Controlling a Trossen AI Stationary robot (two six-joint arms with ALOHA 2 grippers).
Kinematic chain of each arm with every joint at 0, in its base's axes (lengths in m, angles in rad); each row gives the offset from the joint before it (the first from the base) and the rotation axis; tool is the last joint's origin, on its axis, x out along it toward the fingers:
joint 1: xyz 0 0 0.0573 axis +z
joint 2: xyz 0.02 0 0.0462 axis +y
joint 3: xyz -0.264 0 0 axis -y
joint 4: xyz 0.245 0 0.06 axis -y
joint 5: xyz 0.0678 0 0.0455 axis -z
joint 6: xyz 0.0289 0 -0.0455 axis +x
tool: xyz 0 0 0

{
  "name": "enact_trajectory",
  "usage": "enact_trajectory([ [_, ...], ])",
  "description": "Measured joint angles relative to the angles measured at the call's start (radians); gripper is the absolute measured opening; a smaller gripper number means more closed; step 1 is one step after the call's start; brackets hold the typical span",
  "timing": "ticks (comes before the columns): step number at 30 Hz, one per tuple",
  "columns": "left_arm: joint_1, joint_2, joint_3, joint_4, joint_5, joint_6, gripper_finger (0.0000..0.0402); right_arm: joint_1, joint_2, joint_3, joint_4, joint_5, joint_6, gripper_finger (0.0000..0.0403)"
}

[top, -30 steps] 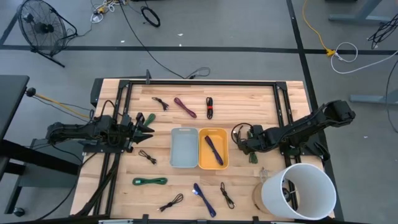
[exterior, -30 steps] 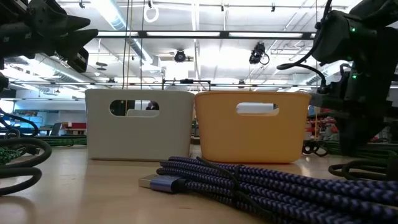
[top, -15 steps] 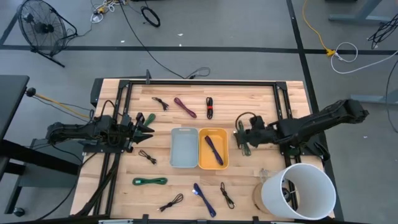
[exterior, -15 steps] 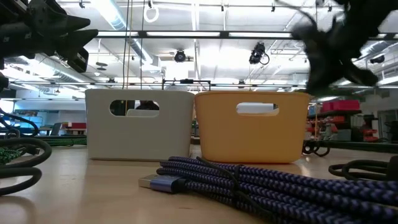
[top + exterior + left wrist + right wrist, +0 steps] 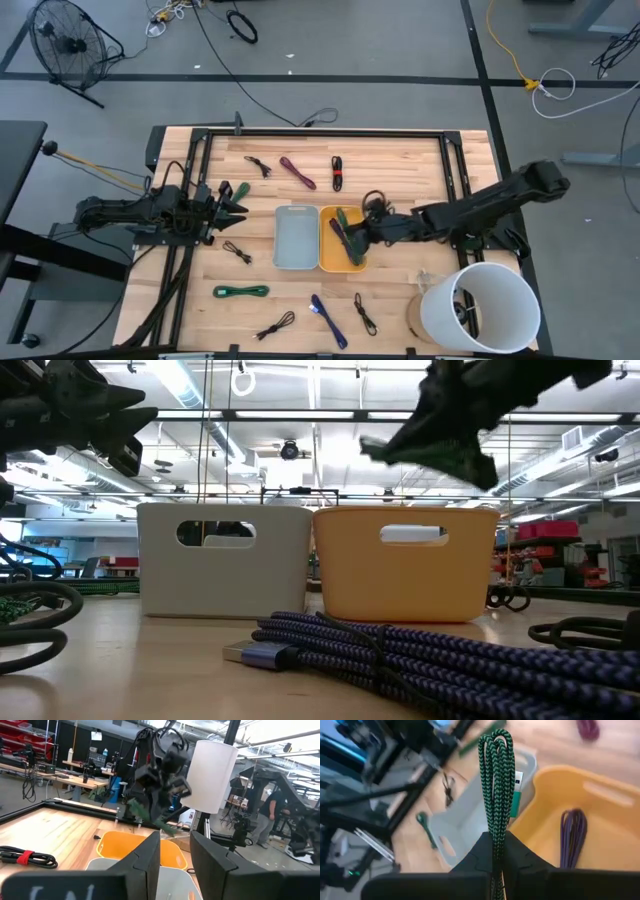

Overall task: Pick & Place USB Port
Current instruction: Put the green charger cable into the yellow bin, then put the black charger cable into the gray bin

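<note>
A bundled green braided USB cable [image 5: 494, 780] sticks out past my right gripper [image 5: 495, 851], which is shut on it. In the high view that gripper [image 5: 352, 234] hangs over the yellow bin [image 5: 356, 212], where a purple cable [image 5: 346, 247] lies. The low view shows the gripper [image 5: 440, 430] above the yellow bin's rim [image 5: 405, 512]. The grey bin [image 5: 296, 238] stands against the yellow bin's left side. My left gripper [image 5: 236, 205] waits open near the table's left edge, touching nothing. My right gripper pinches the green cable bundle between its two fingers, near the bundle's middle. The bundle stands out beyond the fingertips, its silver and green plug [image 5: 517, 787] beside the loops. The fingers come slanting down from the table's right. The cable is lifted clear above the yellow bin.
Loose cables lie about the bins: a green one [image 5: 240, 291], a blue one [image 5: 328, 320], a maroon one [image 5: 297, 172], and several black ones. A tall white bucket [image 5: 480, 305] stands at the near right corner. Black rails [image 5: 320, 133] frame the table.
My right gripper has lifted the green cable off the table to the right of the yellow bin and carried it toward the table's left, until it hangs over the yellow bin. The cable now hangs clear of the table.
</note>
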Motion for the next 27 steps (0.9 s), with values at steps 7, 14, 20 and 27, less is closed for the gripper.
enact_trajectory([
  [7, 0.0, 0.0, 0.0, 0.0, 0.0, 0.0, 0.011, -0.036, 0.086, 0.0, 0.006, -0.025, 0.026, 0.0009],
  [14, 0.0, 0.0, 0.0, 0.0, 0.0, 0.0, 0.011, -0.045, 0.096, 0.0, 0.011, -0.07, 0.021, 0.0034],
  [20, 0.0, 0.0, 0.0, 0.0, 0.0, 0.0, 0.011, -0.05, 0.096, 0.0, 0.011, -0.085, -0.004, 0.0107],
  [27, 0.0, 0.0, 0.0, 0.0, 0.0, 0.0, 0.011, -0.089, 0.091, 0.0, 0.009, -0.091, -0.033, 0.016],
])
